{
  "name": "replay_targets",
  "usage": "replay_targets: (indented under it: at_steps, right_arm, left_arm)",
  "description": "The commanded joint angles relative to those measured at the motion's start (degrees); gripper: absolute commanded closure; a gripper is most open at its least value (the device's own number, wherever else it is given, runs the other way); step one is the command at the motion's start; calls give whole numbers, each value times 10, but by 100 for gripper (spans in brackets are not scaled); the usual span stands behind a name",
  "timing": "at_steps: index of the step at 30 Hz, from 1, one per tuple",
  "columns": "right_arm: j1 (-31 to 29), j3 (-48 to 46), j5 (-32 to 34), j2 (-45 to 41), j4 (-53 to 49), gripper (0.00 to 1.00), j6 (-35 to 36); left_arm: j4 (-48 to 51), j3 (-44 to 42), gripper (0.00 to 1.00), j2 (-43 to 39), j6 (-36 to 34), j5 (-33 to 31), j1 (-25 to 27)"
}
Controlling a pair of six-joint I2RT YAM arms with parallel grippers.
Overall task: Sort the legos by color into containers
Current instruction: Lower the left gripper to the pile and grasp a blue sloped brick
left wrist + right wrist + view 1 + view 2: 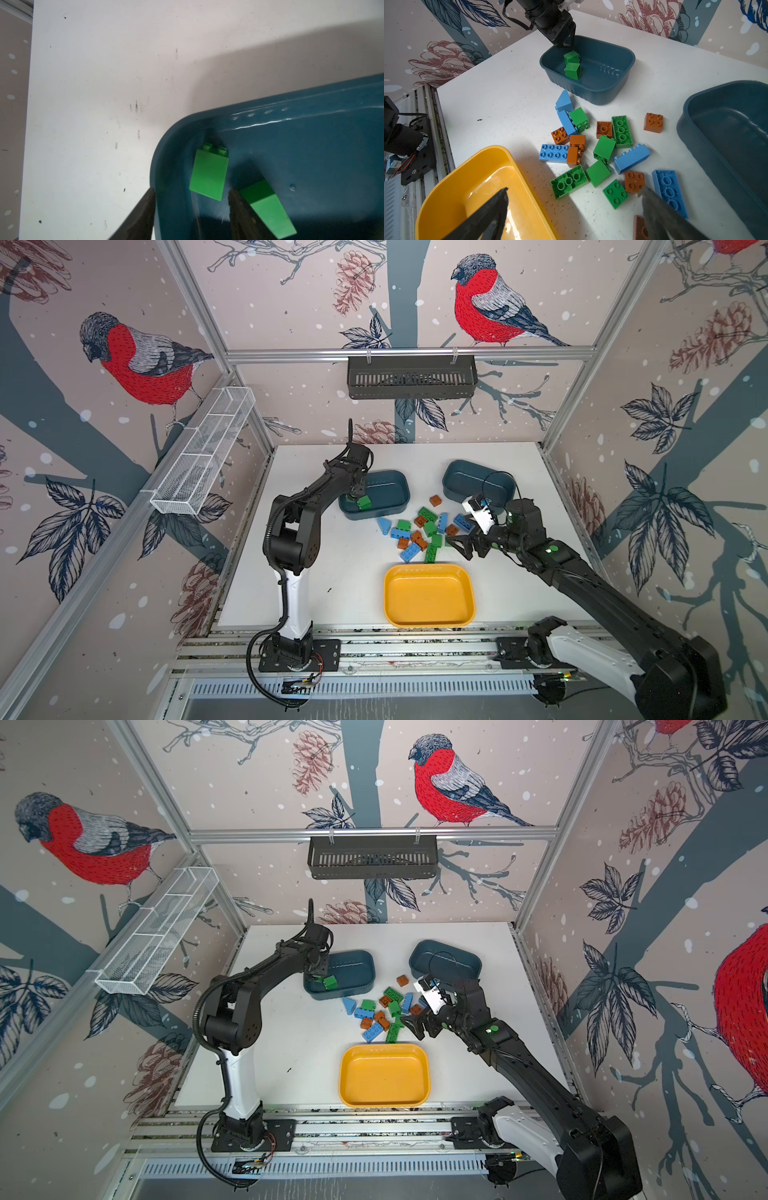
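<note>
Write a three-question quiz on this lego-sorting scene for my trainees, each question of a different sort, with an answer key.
1. True or false: the yellow tray already holds legos.
2. What colour are the legos in the teal tub under the left gripper? A green, B blue, C brown.
3. How many legos lie in that tub?
Key: 1 false, the tray is bare. 2 A. 3 two, both green.
</note>
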State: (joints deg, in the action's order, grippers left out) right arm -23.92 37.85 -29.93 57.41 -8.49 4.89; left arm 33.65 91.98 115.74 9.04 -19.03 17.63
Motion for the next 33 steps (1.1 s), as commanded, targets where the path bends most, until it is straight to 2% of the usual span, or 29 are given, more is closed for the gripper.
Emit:
replay_targets:
  at_steps: [1, 4, 10, 15, 19, 25, 33]
  right_arm:
    - [0, 6, 1, 2, 9, 1, 10]
    - [2, 5, 1, 3, 7, 1, 11]
    - [4, 2, 0, 9, 9, 1, 15]
    - [6, 4, -5, 16, 4, 1, 19]
    - [8, 0, -7, 18, 5, 1, 24]
    - [10, -6, -7, 17, 10, 1, 19]
    - [13, -15, -7, 10, 12, 1, 18]
  left_arm:
    - [38, 2, 40, -32, 20, 28, 2]
    - [55, -22, 37, -73, 42, 72, 11]
    - [62, -97, 34, -151, 96, 105, 63]
    - [14, -177, 34, -197, 126, 149, 112]
    - [-20, -221, 34, -196, 169, 172, 137]
    - [-79, -243, 33, -176, 251, 151, 168]
    - [-110, -242, 33, -133, 267, 105, 175]
